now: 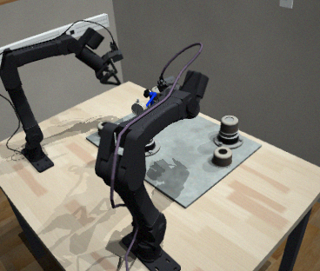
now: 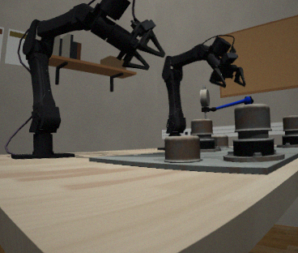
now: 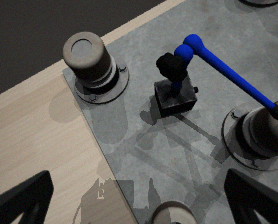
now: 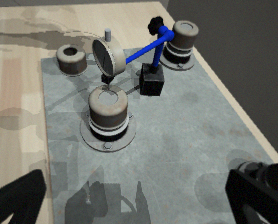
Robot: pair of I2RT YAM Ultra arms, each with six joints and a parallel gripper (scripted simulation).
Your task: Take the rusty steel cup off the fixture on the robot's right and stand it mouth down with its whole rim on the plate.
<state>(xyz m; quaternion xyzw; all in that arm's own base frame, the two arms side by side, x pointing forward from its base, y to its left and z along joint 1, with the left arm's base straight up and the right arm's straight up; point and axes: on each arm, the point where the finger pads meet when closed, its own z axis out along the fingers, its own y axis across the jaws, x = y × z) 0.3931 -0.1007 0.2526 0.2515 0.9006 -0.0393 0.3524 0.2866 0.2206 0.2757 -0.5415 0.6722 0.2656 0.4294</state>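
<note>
The rusty steel cup (image 1: 230,122) (image 2: 253,117) sits mouth down on the robot's-right fixture (image 1: 229,142) (image 2: 253,147), which is bolted to the grey plate (image 1: 188,194) (image 2: 219,165) (image 3: 200,135) (image 4: 170,120). A dark rounded shape shows at the right edge of the right wrist view, partly behind a finger; I cannot tell which part it is. My right gripper (image 2: 155,62) (image 4: 136,178) is open and empty, high above the plate. Its fingers are hidden in the top view. My left gripper (image 1: 116,79) (image 2: 234,86) (image 3: 138,178) is open and empty, raised over the other side.
A loose squat cup (image 1: 222,156) (image 2: 182,149) stands beside the right fixture. Another loose cup (image 4: 72,60) (image 3: 174,215) is near the plate's far corner. The middle cup (image 4: 108,107) has a dial gauge (image 4: 110,57) over it on a blue-armed stand (image 4: 151,79). A far cup (image 3: 86,56) (image 4: 184,35) tops another fixture.
</note>
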